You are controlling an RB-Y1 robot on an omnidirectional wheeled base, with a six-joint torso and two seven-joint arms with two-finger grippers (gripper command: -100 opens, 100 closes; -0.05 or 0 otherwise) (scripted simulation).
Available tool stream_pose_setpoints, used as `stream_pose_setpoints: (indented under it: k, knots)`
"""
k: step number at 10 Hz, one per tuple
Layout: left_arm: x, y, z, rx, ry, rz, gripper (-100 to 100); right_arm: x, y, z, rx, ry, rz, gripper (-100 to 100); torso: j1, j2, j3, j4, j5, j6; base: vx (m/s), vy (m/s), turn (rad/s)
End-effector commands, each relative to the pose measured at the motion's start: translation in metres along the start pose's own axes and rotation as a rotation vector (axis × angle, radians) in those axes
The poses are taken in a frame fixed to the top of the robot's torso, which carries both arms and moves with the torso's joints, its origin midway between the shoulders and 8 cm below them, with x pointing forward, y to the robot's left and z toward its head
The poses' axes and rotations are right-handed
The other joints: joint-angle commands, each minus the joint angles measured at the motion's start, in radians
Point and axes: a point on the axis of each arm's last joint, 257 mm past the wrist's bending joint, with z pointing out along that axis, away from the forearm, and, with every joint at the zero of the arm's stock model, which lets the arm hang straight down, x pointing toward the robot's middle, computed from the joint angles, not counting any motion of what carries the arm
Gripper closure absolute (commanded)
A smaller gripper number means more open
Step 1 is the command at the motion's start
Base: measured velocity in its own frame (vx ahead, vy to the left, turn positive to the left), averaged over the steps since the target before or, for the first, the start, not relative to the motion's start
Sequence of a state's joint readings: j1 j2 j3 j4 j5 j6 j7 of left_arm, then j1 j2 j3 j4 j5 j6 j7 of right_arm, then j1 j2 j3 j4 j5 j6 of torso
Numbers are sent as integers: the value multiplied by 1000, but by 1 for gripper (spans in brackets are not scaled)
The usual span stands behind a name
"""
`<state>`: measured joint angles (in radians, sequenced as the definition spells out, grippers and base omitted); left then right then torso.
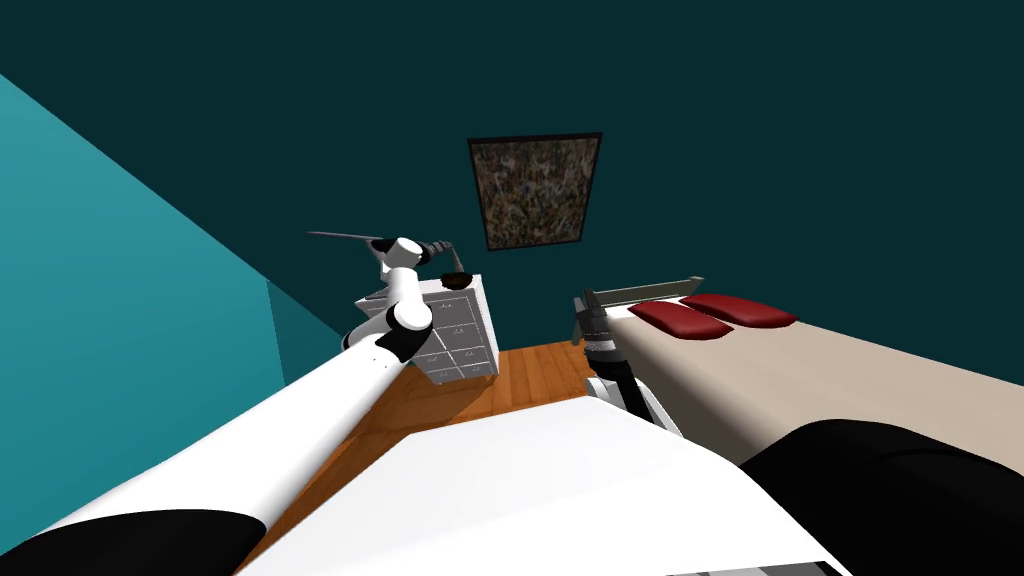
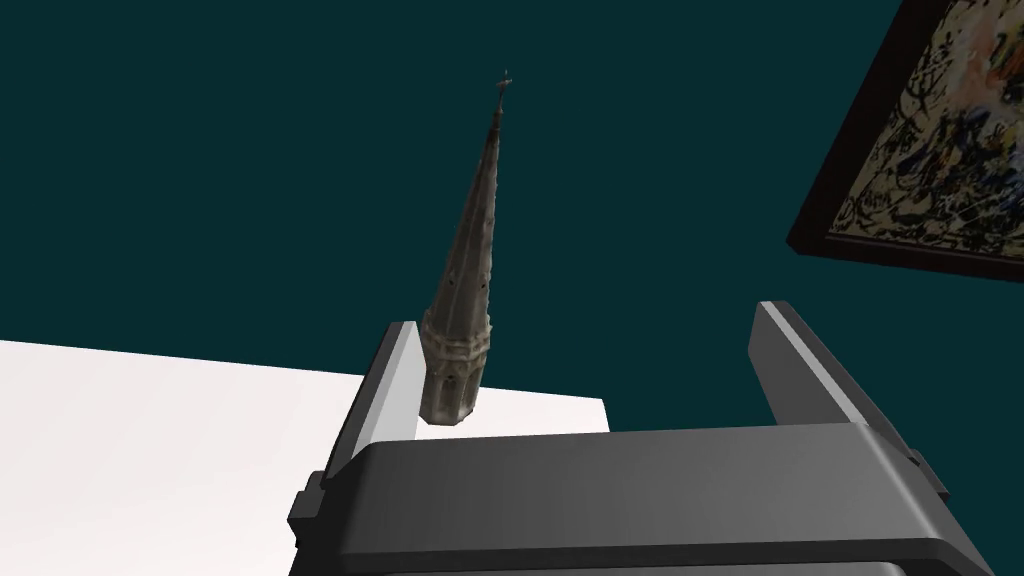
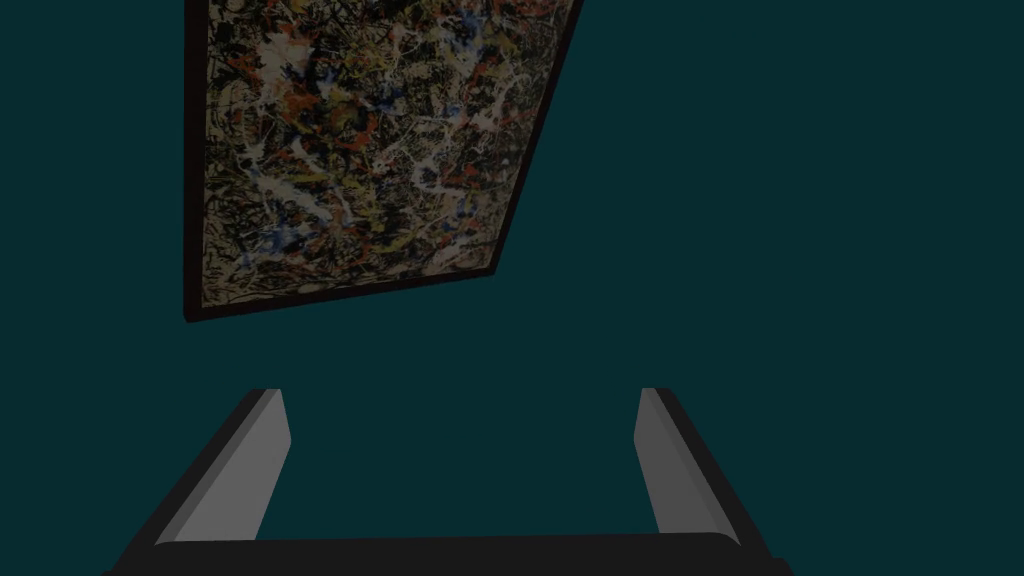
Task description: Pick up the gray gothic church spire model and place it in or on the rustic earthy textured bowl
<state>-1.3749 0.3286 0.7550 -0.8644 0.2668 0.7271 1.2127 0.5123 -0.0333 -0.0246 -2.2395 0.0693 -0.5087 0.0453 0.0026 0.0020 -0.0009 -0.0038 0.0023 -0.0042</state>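
The left claw [image 2: 588,318] stands open, fingers wide apart. The spire [image 2: 470,260] has its base hard by the inner face of one finger, contact unclear, and the rest of the gap is free. That base sits at the far edge of the white dresser [image 2: 180,440] top. The dark bowl [image 1: 457,279] rests on the same top, near the left wrist. The right claw [image 3: 458,395], also open, hangs beside the bed [image 1: 850,370], with wood floor [image 1: 530,365] between bed and dresser.

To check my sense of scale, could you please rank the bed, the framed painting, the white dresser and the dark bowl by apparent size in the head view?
1. the bed, by far the largest
2. the framed painting and the white dresser, which look about alike
3. the dark bowl, the smallest
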Motion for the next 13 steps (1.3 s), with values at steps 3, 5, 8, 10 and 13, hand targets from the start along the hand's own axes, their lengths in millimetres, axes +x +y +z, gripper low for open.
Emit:
stream_pose_setpoints:
  k: [3, 5, 8, 10, 13]
  knots:
    - [-9, -21, 0, 53, 10, 26, -100, 0, 0, 0, 0, 0, 0, 0, 0, -5, -3, -1, 0, -1, 53, -66, 103]
    - [-28, -16, 5, 53, -27, 69, -100, 0, 0, 0, 0, 0, 0, 0, 1, -15, -9, -4, 0, 0, 185, -21, 58]
    - [-61, -5, 12, 42, -96, 145, -100, 0, 0, 0, 0, 0, 0, 0, 3, -19, -12, -5, 1, 0, 231, -5, 63]
    - [-77, 0, 15, 37, -129, 179, -100, 0, 0, 0, 0, 0, 0, 0, 5, -17, -11, -5, 1, 0, 173, 28, 31]
    - [-81, 1, 15, 36, -136, 187, -100, 0, 0, 0, 0, 0, 0, 0, 5, -21, -13, -6, 1, 0, 203, 16, 8]
